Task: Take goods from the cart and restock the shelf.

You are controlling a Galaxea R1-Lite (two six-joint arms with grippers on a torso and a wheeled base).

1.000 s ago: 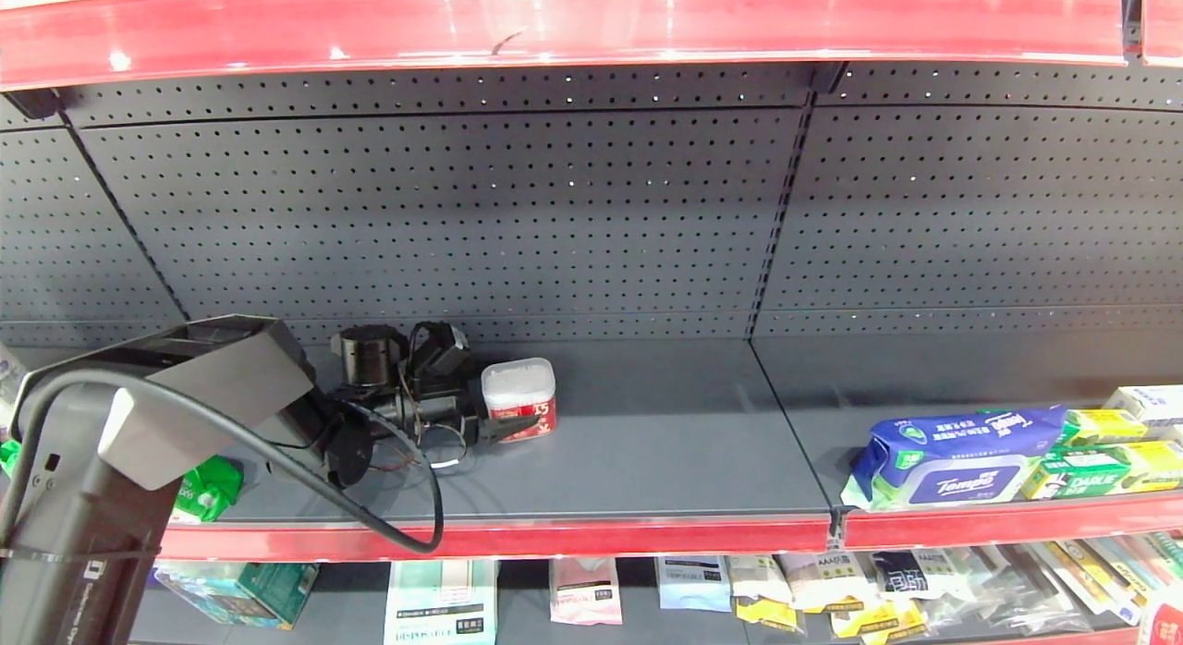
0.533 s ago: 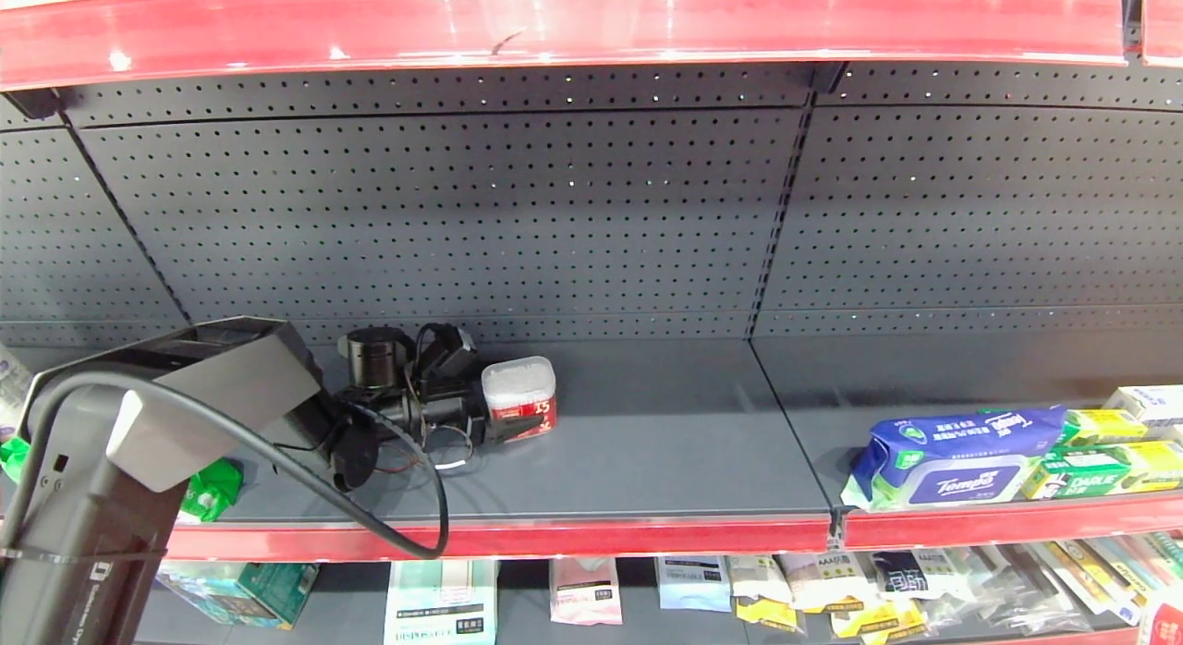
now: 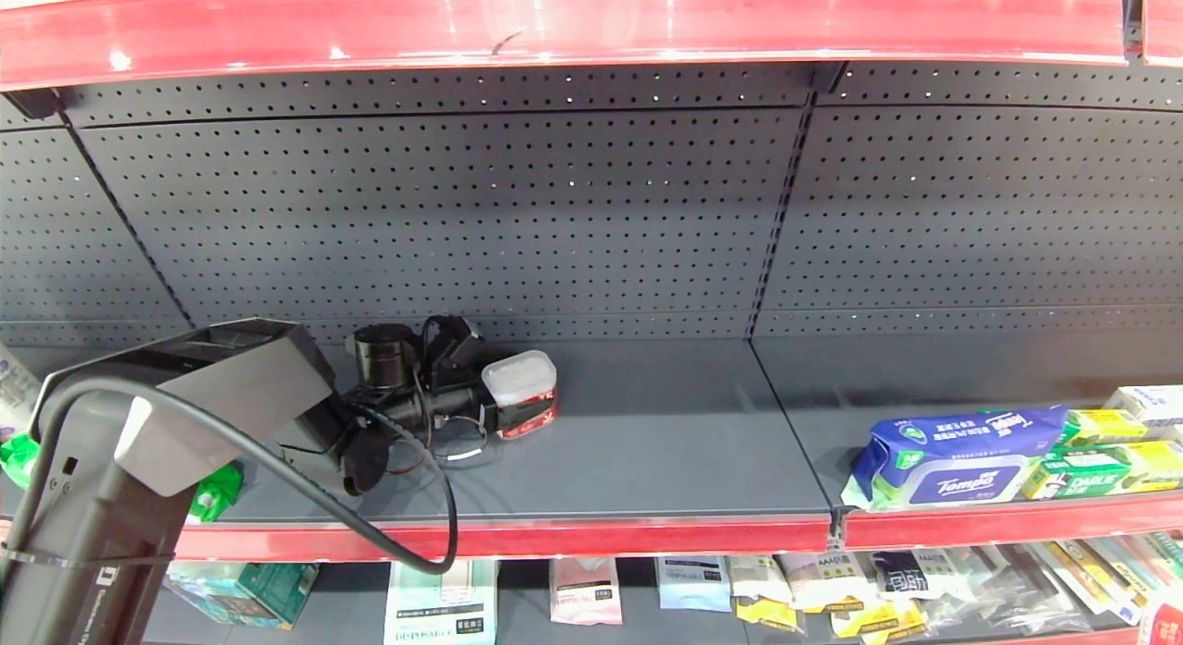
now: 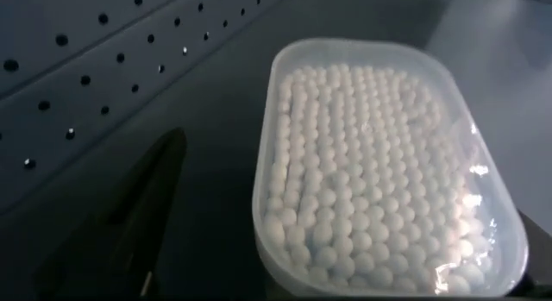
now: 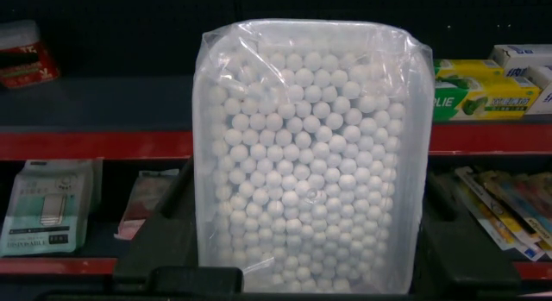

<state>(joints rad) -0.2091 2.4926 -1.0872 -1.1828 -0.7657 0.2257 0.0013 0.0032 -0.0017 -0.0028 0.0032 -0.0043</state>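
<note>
Plastic swab box (image 3: 519, 379) stands between open left gripper's fingers, lengthwise along shelf (image 3: 647, 442).

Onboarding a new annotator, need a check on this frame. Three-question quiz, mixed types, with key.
1. True or false: the red-labelled clear plastic box of white cotton swabs between the open left gripper's fingers stands upright on the grey metal shelf.
2. The right gripper holds: A) nothing B) a clear wrapped box of white cotton swabs C) a glass jar
3. Fill in: the blue plastic wipes pack lies toward the robot's ____ on the shelf.
Key: 1 true; 2 B; 3 right.
</note>
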